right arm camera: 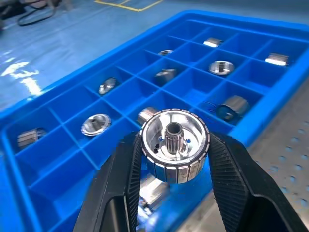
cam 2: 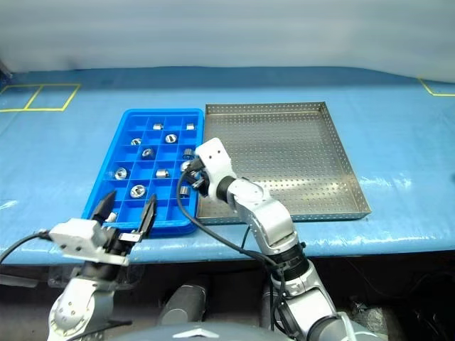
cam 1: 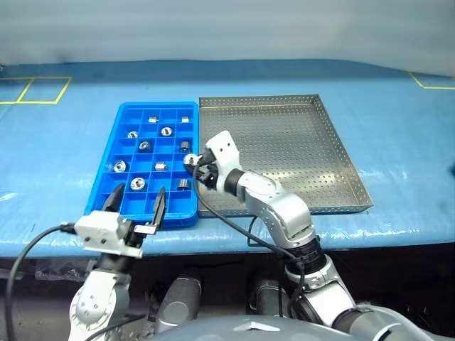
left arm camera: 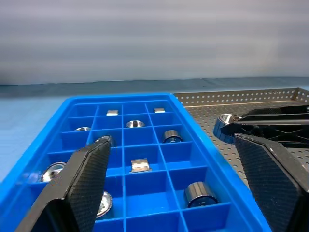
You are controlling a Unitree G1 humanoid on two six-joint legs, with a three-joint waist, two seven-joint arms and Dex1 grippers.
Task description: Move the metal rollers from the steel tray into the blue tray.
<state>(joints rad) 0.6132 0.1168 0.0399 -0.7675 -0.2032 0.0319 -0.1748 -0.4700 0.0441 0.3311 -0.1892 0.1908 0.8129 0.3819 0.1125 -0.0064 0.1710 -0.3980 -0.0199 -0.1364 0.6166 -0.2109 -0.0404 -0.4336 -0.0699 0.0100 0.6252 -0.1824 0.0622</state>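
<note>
Overhead, the right fingers [right arm camera: 174, 159] clamp one roller [right arm camera: 175, 145] above the blue tray's [cam 1: 106, 186] edge (steel tray [cam 1: 334, 153] alongside); the left fingers [cam 1: 135, 202] stand wide apart, empty.

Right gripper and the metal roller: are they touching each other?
Touching. In the right wrist view both black fingers of the right gripper press against the sides of the metal roller, with no gap, above the blue tray.

A blue-covered table [cam 1: 64, 153] bears yellow tape lines [cam 1: 43, 91]; a pale wall [cam 1: 227, 28] stands behind.
</note>
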